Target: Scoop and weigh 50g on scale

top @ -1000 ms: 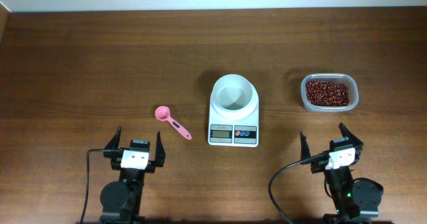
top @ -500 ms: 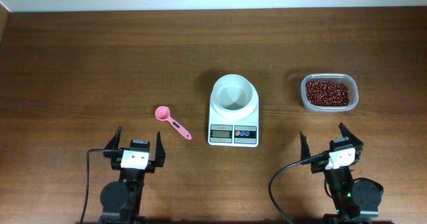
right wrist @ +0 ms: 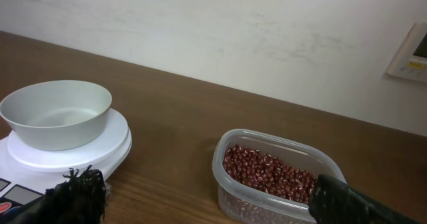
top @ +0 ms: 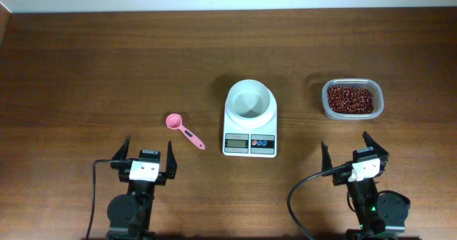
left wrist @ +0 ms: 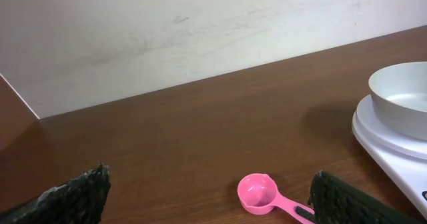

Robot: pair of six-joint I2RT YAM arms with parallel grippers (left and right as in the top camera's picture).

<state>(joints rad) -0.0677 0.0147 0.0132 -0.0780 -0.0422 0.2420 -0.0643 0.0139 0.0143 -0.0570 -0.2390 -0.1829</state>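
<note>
At the tabletop's near edge, my left gripper (top: 148, 144) and right gripper (top: 345, 141) both have their jaws wide apart, holding nothing. The pink spoon (top: 183, 129) lies just ahead and to the right of my left jaws, its handle slanting toward the near right, so that arm is nearer. Mid-table, the scale (top: 250, 144) carries its bowl (top: 250, 103), seemingly empty. The beans (top: 350, 98) fill a tub (top: 380, 108) straight ahead of my right jaws.

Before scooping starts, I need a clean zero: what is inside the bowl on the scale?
The bowl on the scale shows only its bare white inside. The platform top beneath it is covered. The beans lie in the tub.
</note>
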